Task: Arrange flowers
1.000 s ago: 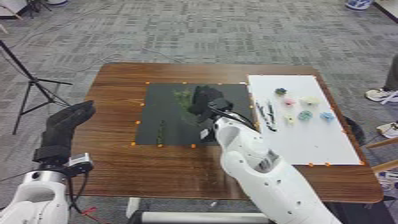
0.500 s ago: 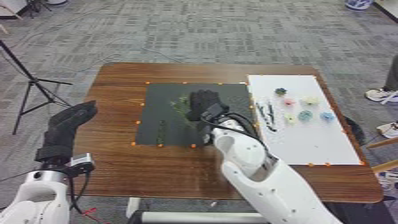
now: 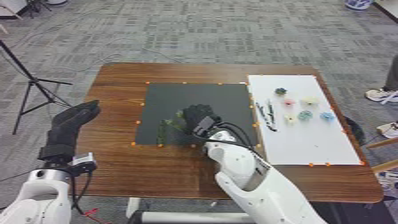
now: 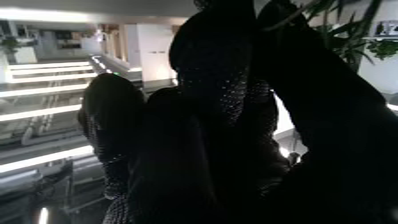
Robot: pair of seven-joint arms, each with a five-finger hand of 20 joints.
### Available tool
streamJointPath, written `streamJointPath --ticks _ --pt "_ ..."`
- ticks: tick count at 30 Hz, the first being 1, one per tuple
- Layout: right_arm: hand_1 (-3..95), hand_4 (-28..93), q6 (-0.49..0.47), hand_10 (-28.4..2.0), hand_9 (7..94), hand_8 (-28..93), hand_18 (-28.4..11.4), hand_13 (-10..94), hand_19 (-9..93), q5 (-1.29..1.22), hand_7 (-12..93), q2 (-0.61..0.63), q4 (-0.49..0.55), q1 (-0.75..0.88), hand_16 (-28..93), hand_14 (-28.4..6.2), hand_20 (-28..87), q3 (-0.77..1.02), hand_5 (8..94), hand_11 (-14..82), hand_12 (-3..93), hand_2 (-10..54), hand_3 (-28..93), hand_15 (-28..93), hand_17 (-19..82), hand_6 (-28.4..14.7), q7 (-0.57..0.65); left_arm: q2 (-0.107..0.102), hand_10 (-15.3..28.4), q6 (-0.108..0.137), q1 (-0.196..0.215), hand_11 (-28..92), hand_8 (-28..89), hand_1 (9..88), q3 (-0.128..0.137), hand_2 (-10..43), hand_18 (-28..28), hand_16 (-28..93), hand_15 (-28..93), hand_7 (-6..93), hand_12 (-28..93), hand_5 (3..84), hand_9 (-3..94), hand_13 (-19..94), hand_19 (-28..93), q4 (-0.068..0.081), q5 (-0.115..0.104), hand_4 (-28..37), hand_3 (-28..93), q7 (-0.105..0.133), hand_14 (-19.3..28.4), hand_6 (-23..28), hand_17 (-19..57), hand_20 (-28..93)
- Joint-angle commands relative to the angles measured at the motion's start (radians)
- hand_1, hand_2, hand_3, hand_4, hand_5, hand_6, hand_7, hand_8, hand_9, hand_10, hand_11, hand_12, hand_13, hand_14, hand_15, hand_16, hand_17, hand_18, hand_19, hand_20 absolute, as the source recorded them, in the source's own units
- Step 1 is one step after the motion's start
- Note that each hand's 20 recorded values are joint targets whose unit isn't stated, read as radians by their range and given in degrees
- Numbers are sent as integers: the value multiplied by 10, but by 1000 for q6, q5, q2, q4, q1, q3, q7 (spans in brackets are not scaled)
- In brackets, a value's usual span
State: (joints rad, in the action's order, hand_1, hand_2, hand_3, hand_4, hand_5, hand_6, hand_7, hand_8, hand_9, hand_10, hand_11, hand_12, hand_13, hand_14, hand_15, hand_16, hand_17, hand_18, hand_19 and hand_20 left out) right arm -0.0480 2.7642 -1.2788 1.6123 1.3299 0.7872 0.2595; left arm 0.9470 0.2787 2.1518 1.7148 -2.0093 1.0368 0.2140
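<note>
Near the centre of the frame, the right hand (image 3: 201,116) pinches a leafy sprig (image 3: 180,121) between thumb and fingers, foliage just left of the glove. The left hand (image 3: 71,121), at left, is loosely open. A black mat (image 3: 191,95) lies on the brown bench (image 3: 124,172), grey carpet (image 3: 231,35) beyond. The sprig's long axis is unclear; a second sprig (image 3: 162,134) runs up and down the frame.

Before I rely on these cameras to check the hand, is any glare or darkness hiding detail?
Right wrist view: the light strips glare white, and the right hand is so dark that its detail is mostly lost. Head view: fairly even light, though that black hand nearly merges with the dark mat.
</note>
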Motion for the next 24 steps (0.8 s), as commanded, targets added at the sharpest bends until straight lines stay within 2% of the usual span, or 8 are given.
streamJointPath --ticks 1,7,12,17,21,22,23,24 --pt "462 -126 -47 -95 937 154 -223 937 932 48 283 -49 -40 18 273 -14 510 18 892 488 199 -87 696 817 601 -1 -1 1 129 -19 -7 188 -83 250 -9 -62 98 5 136 168 104 467 458 334 5 5 5 -211 704 -8 164 27 -7 122" --pt "460 -132 -88 -94 937 156 -221 937 932 54 284 -110 -99 5 257 -11 505 68 896 501 189 -85 697 819 605 2 40 1 128 -27 -19 188 -83 250 -17 -61 98 5 136 168 104 467 457 335 4 11 5 -211 703 -8 163 27 -7 122" --pt "451 -129 -98 -94 937 155 -212 937 932 66 279 -150 -130 3 211 -1 477 109 906 520 174 -76 707 820 630 3 50 2 128 -21 -22 189 -83 251 -21 -61 98 5 137 167 104 467 458 334 4 11 3 -211 703 1 164 28 -8 122" --pt "446 -129 -70 -95 937 152 -206 937 932 27 279 -131 -125 -2 194 5 465 104 907 523 171 -67 711 815 639 1 75 3 128 -19 -12 189 -83 251 -14 -61 98 5 137 168 104 467 458 334 4 7 3 -212 703 2 164 26 -7 122" --pt "423 -114 -90 -95 937 138 -203 937 932 -16 281 -110 -103 -9 189 8 459 97 905 516 174 -61 721 808 640 3 85 4 128 -14 -6 189 -84 250 -9 -61 98 5 137 169 105 467 457 334 3 4 -2 -211 703 2 164 26 -7 122" --pt "411 -107 -101 -94 937 127 -203 937 932 -24 283 -109 -99 -10 189 9 458 101 905 514 175 -56 727 806 640 4 84 5 128 -15 -7 189 -84 250 -8 -61 98 5 137 169 105 467 458 334 3 4 -1 -211 703 1 164 26 -7 122" --pt "379 -96 -103 -95 937 61 -203 937 932 -29 297 -107 -97 -13 191 9 457 101 902 511 177 -45 733 805 639 6 85 4 129 -15 -7 189 -84 250 -9 -61 98 5 137 169 104 467 458 334 3 4 0 -211 703 1 164 26 -7 122" --pt "340 -85 -99 -96 937 -60 -203 937 932 -30 319 -107 -96 -12 194 8 457 105 900 505 179 -41 732 801 639 9 80 3 129 -17 -8 189 -84 250 -10 -61 98 4 137 169 104 467 458 334 3 4 1 -211 703 0 164 26 -7 122"
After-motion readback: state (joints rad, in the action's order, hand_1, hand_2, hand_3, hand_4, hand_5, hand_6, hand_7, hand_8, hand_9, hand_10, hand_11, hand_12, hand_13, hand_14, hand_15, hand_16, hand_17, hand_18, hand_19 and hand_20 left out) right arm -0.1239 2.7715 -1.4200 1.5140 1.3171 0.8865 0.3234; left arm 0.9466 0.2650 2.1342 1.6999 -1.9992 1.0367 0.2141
